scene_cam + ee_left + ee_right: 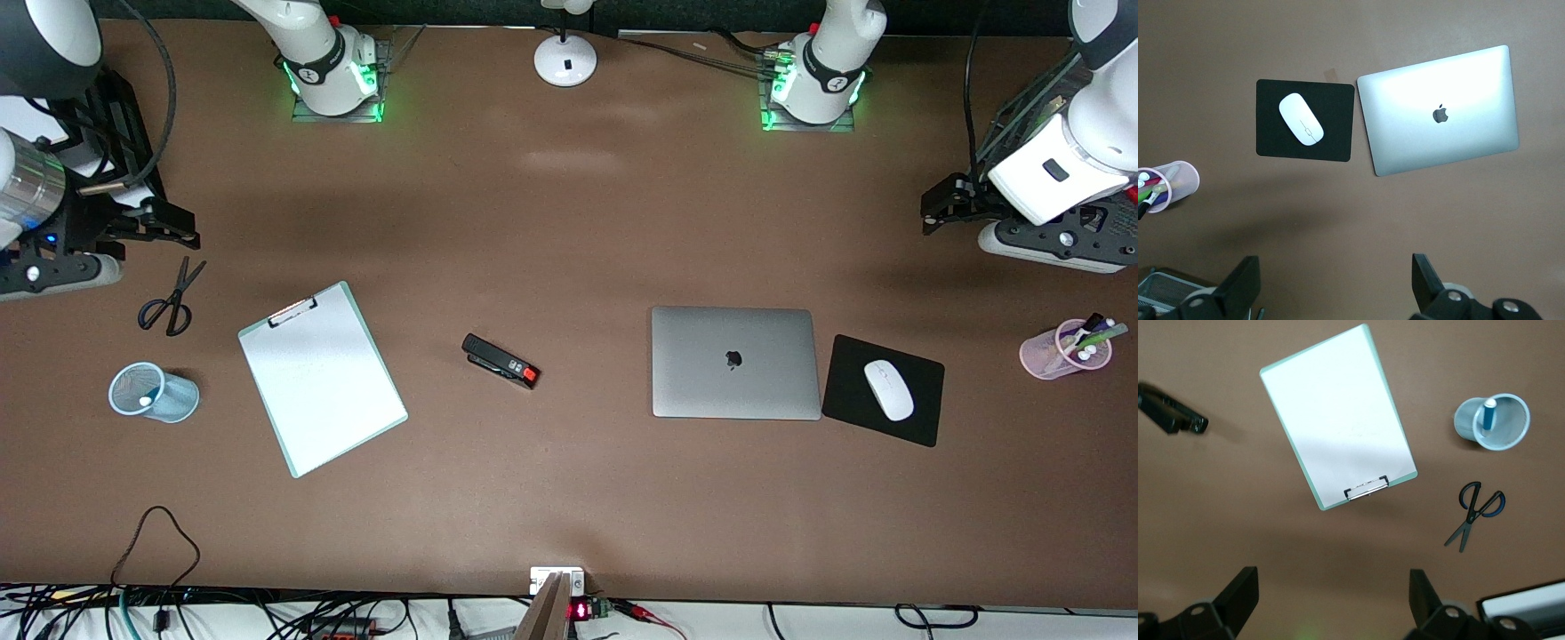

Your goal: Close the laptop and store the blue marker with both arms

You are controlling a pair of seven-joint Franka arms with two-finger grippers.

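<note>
Front view: the laptop (735,362) lies flat with its lid down, a smooth matt silver slab with rounded corners and a dark logo, just beside a black mouse pad (883,390) carrying a glossy white mouse (889,389). The blue marker (145,402) stands in a pale-blue mesh cup (153,392) toward the right arm's end. Both steps appear done; what remains is probably to hold both arms high, clear of the cups. The left gripper (938,206) hangs over bare table near a pink cup (1065,348); the right gripper (164,227) over the scissors (171,300).

Left wrist view: left gripper (1337,280), fingers wide apart, nothing between them; laptop (1441,110) below.

Right wrist view: right gripper (1335,599), likewise spread and empty, above a white clipboard (1338,417) with mint edging; marker (1487,415) upright in the cup (1493,421).
</note>
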